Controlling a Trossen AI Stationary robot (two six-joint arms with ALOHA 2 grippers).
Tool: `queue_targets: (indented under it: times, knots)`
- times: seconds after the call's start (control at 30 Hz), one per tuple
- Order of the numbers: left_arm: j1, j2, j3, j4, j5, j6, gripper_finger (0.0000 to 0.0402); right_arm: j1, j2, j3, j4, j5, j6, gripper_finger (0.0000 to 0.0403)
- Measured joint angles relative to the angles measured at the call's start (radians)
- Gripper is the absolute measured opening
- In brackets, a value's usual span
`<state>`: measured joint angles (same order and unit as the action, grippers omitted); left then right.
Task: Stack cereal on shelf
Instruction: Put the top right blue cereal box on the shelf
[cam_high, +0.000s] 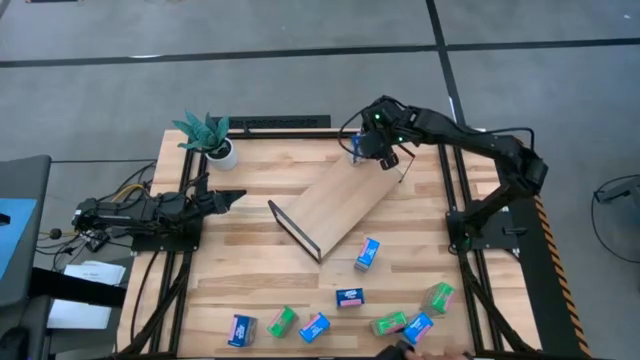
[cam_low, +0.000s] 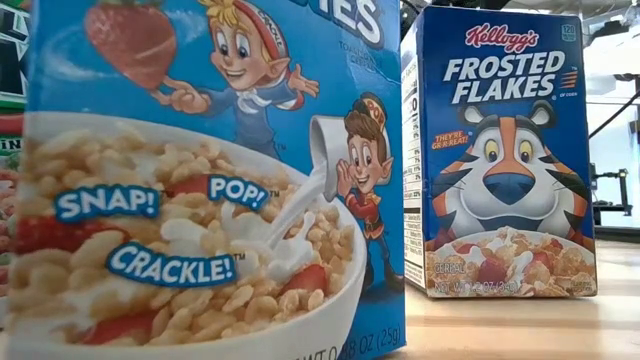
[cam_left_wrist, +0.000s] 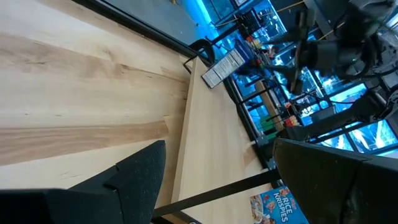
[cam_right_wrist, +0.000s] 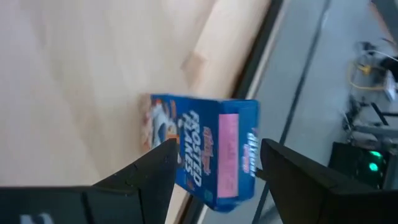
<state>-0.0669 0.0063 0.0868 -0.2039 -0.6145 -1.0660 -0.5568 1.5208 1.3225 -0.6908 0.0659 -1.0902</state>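
The shelf (cam_high: 340, 205) is a long light-wood board lying slantwise in the middle of the table, with black wire frames at both ends. My right gripper (cam_high: 372, 152) is at the shelf's far end, open near a blue cereal box (cam_right_wrist: 205, 152). Several more blue and green boxes lie along the near edge, among them a blue one (cam_high: 367, 253) and a green one (cam_high: 282, 321). Two blue boxes (cam_low: 200, 180) (cam_low: 500, 150) fill the low view, standing upright. My left gripper (cam_high: 225, 197) waits open at the table's left, fingers pointing right toward the shelf. My right gripper has the blue Frosted Flakes box just beyond the tips of its two open fingers (cam_right_wrist: 165, 168). The pink-marked narrow side (cam_right_wrist: 229, 149) faces the wrist camera. The box sits over the far end of the shelf board; whether it rests on the board, I cannot tell.
A potted plant (cam_high: 215, 135) stands at the far left corner of the table. A person's hand (cam_high: 415, 351) shows at the near edge beside the boxes. Bare tabletop lies between my left gripper and the shelf.
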Motion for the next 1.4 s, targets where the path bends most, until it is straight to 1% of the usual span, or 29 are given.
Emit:
queue_targets:
  times: [0.17, 0.27, 0.33, 0.43, 0.5, 0.63, 0.77, 0.9, 1.03, 1.2, 1.4]
  knots:
    - [0.000, 0.000, 0.000, 0.000, -0.002, 0.014, 0.0286, 0.015, -0.046, 0.067, -0.008, 0.007, 0.106, 0.0255]
    - [0.000, 0.000, 0.000, 0.000, -0.002, 0.007, 0.0286, 0.014, -0.084, 0.084, -0.022, 0.005, 0.245, 0.0247]
    - [0.000, 0.000, 0.000, 0.000, 0.000, -0.006, 0.0286, 0.004, -0.108, 0.085, -0.067, -0.056, 0.347, 0.0235]
    - [0.000, 0.000, 0.000, 0.000, 0.000, -0.009, 0.0286, -0.045, -0.126, 0.082, -0.142, -0.204, 0.465, 0.0210]
    - [0.000, 0.000, 0.000, 0.000, -0.001, -0.007, 0.0286, -0.076, -0.131, 0.070, -0.160, -0.225, 0.513, 0.0191]
    - [0.000, 0.000, 0.000, -0.001, -0.012, -0.001, 0.0286, -0.122, -0.127, 0.022, -0.184, -0.223, 0.545, 0.0149]
    - [0.000, 0.000, 0.000, -0.001, -0.020, -0.001, 0.0286, -0.124, -0.126, -0.042, -0.153, -0.223, 0.544, 0.0106]
    - [0.000, 0.000, 0.000, -0.001, -0.024, -0.002, 0.0286, -0.121, -0.125, -0.089, -0.113, -0.223, 0.545, 0.0073]
    - [0.000, 0.000, 0.000, -0.001, -0.023, -0.002, 0.0286, -0.109, -0.125, -0.109, -0.091, -0.223, 0.544, 0.0054]
    - [0.000, 0.000, 0.000, -0.001, -0.031, -0.002, 0.0286, -0.111, -0.125, -0.113, -0.071, -0.223, 0.545, 0.0040]
    - [0.000, 0.000, 0.000, -0.001, -0.039, 0.006, 0.0286, -0.113, -0.125, -0.113, -0.055, -0.223, 0.592, 0.0024]
